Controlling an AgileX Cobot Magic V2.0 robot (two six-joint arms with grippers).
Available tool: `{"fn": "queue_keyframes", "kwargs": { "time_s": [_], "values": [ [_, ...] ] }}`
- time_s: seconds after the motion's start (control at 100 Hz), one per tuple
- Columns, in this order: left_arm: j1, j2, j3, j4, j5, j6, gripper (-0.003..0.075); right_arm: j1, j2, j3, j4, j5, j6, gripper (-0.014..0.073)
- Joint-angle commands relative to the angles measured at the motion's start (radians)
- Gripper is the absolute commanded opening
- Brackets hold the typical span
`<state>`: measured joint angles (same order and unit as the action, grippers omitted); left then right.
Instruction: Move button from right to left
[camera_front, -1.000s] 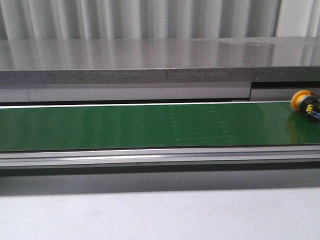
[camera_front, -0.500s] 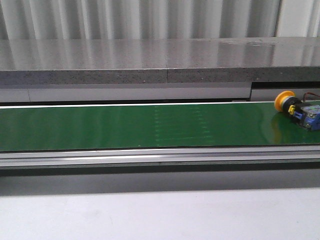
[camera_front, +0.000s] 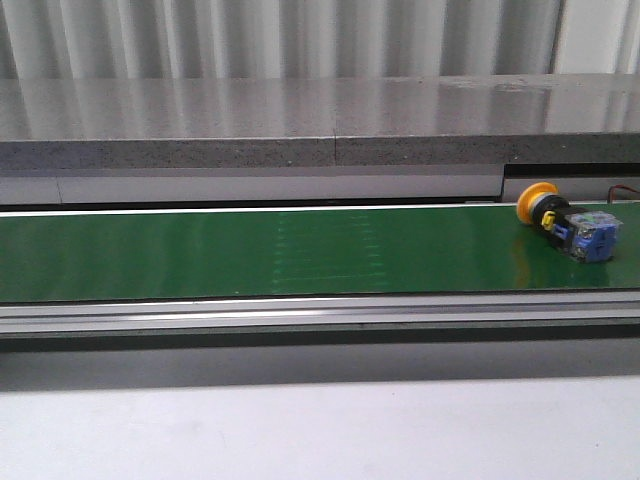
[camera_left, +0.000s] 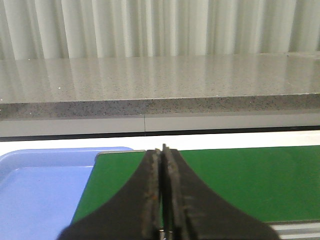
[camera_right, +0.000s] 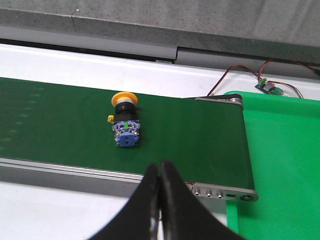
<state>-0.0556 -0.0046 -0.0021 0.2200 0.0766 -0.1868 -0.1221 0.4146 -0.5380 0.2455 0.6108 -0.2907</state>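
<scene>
The button (camera_front: 564, 223) lies on its side on the green conveyor belt (camera_front: 250, 255) near the right end, orange-yellow cap pointing left and back, blue-and-clear body to the right. The right wrist view shows the button (camera_right: 125, 121) too, lying on the belt ahead of my right gripper (camera_right: 160, 167), which is shut and empty, hanging over the belt's front rail. My left gripper (camera_left: 162, 151) is shut and empty above the belt's left end. Neither gripper shows in the front view.
A blue tray (camera_left: 40, 175) sits past the belt's left end. A bright green tray (camera_right: 280, 165) lies past the right end, with a small circuit board and wires (camera_right: 270, 86) behind it. A grey stone ledge (camera_front: 320, 130) runs behind the belt.
The button has travelled left along the belt, from the right edge of the front view to fully in view. The faint marks on the belt have also shifted left.
</scene>
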Motion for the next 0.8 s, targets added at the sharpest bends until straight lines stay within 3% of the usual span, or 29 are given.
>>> {"fn": "queue_keyframes", "kwargs": {
  "time_s": [0.0, 0.45, 0.68, 0.79],
  "values": [
    [-0.008, -0.034, 0.024, -0.008, -0.077, -0.01, -0.002, 0.0, 0.003, -0.027, 0.002, -0.068, -0.007, -0.0068],
    [-0.008, -0.034, 0.024, -0.009, -0.089, -0.01, -0.002, 0.0, 0.003, -0.027, 0.002, -0.068, -0.007, -0.0068],
    [-0.008, -0.027, -0.048, -0.177, -0.077, -0.01, -0.002, 0.0, 0.003, -0.027, 0.002, -0.068, -0.007, -0.0068],
    [-0.008, 0.011, -0.136, -0.226, -0.01, -0.01, -0.002, 0.0, 0.003, -0.027, 0.002, -0.068, -0.007, -0.0068]
  ]
}}
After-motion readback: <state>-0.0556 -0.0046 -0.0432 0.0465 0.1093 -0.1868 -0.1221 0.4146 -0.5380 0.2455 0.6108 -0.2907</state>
